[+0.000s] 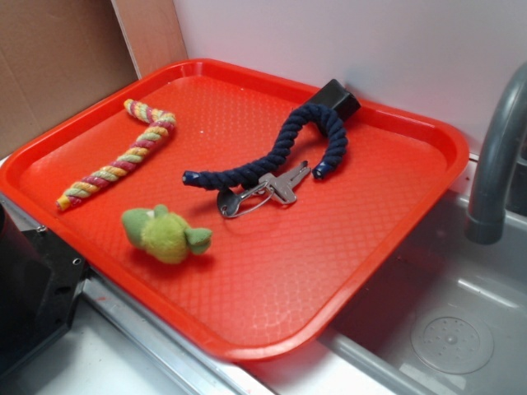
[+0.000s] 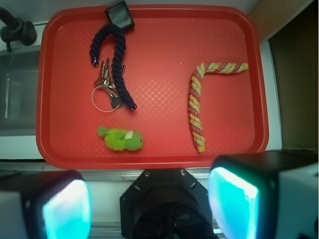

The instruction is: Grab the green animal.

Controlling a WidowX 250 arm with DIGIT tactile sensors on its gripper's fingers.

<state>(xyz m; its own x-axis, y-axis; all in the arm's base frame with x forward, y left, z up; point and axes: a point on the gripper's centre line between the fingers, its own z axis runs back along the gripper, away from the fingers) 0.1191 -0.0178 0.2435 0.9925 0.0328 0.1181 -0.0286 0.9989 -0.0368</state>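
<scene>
- Green animal (image 1: 167, 234) lies on its side on the red tray (image 1: 346, 271), near the tray's front lip, nothing touching it. In the wrist view it's the green plush (image 2: 120, 139) in the lower left part of the tray, close to the bottom rim.
- Gripper (image 2: 149, 204) sits off the tray, on the near side, high enough that the wrist view takes in the whole tray. Fingers (image 2: 67, 209) spread wide, nothing between them. Looks like a start pose: approach not begun.
- Toy is not under the gripper; it sits left of centre in the wrist view, so my guess is a sideways shift plus forward reach before any descent.
- Neighbours: key ring (image 2: 105, 97) with keys is the closest thing, a clear strip of bare tray between it and the toy. Dark blue rope (image 2: 116, 59) drapes over the keys, its end pointing down toward the toy but apart from it. Striped rope (image 2: 196, 107) is well apart on the other side. Small black block (image 2: 120, 15) sits at the far rim, irrelevant.
- Open room: bare tray on both sides of the toy along its long axis, so closing across the short axis looks workable.
- Edge risk: the raised tray lip is just beside the toy on the near side; a finger coming down on that side could clip the rim. Sink (image 1: 445, 329) and faucet (image 1: 498, 156) are beyond the tray's other edge, out of the path.
- Soft fuzzy body likely compresses, so a deep pinch is probably needed.
</scene>
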